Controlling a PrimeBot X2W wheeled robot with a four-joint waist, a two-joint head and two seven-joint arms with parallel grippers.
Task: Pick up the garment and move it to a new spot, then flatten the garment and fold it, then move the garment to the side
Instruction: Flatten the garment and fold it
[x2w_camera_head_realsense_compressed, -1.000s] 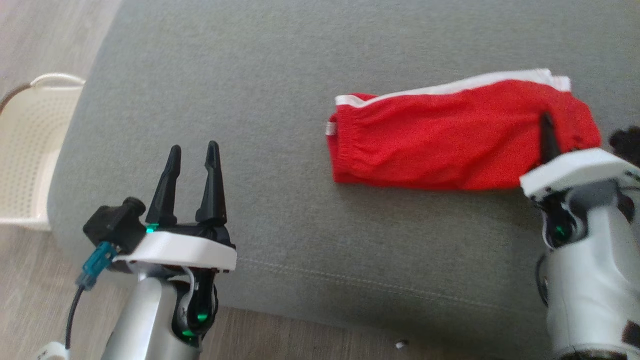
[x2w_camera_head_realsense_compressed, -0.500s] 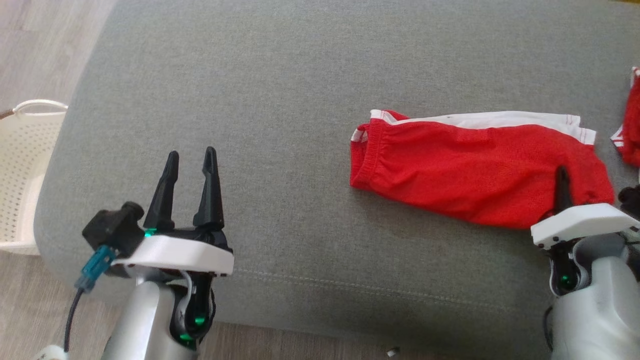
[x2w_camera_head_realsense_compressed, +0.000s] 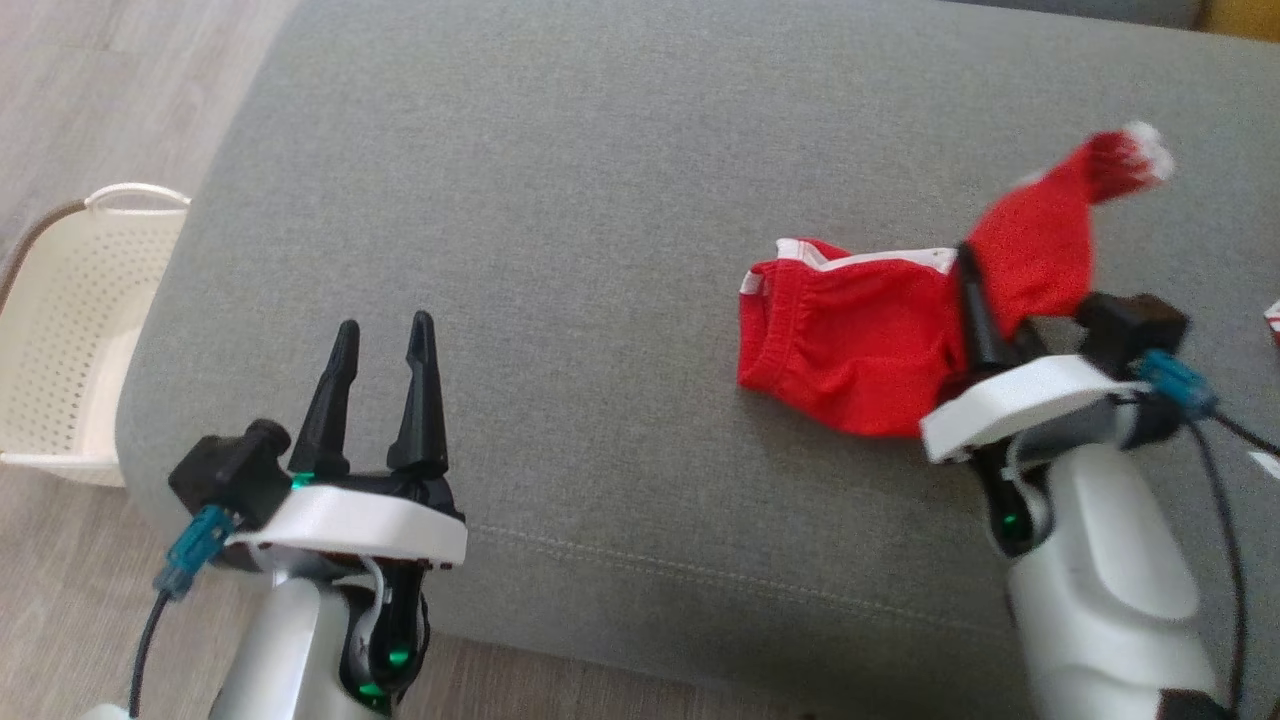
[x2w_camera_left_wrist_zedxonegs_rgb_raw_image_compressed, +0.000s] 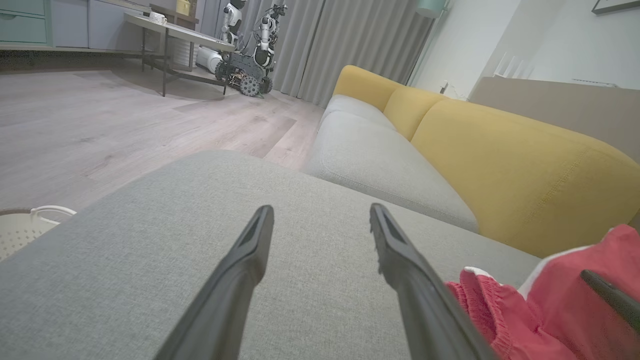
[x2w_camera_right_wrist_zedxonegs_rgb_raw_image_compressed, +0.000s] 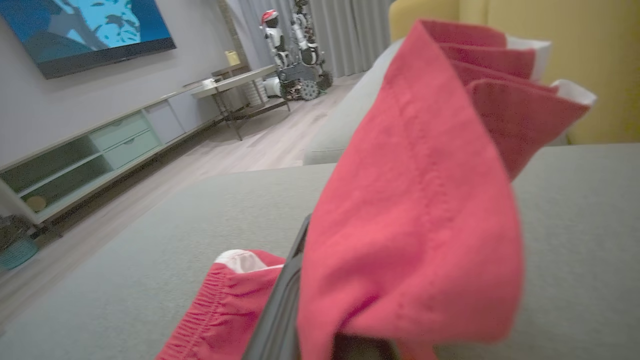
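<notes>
The garment (x2w_camera_head_realsense_compressed: 850, 340) is a pair of red shorts with white trim, lying on the grey cushion (x2w_camera_head_realsense_compressed: 600, 180) right of centre. My right gripper (x2w_camera_head_realsense_compressed: 968, 265) is shut on its right end, holding that part raised and bent over toward the waistband side, which still rests on the cushion. In the right wrist view the lifted red cloth (x2w_camera_right_wrist_zedxonegs_rgb_raw_image_compressed: 415, 225) drapes over one dark finger (x2w_camera_right_wrist_zedxonegs_rgb_raw_image_compressed: 282, 305) and hides the other. My left gripper (x2w_camera_head_realsense_compressed: 385, 325) stands open over bare cushion at the lower left, well apart from the garment (x2w_camera_left_wrist_zedxonegs_rgb_raw_image_compressed: 525, 310), with nothing between its fingers (x2w_camera_left_wrist_zedxonegs_rgb_raw_image_compressed: 240, 280).
A white perforated basket (x2w_camera_head_realsense_compressed: 60, 330) stands on the wooden floor left of the cushion. The cushion's front edge (x2w_camera_head_realsense_compressed: 700, 590) runs beneath both arms. A yellow sofa back (x2w_camera_left_wrist_zedxonegs_rgb_raw_image_compressed: 500, 170) rises behind. A scrap of another red item (x2w_camera_head_realsense_compressed: 1272, 318) shows at the right edge.
My right gripper has lifted the garment's right end off the cushion and swung it leftward over the rest, so the shorts now look shorter. The head camera shifted. The left gripper stayed put.
</notes>
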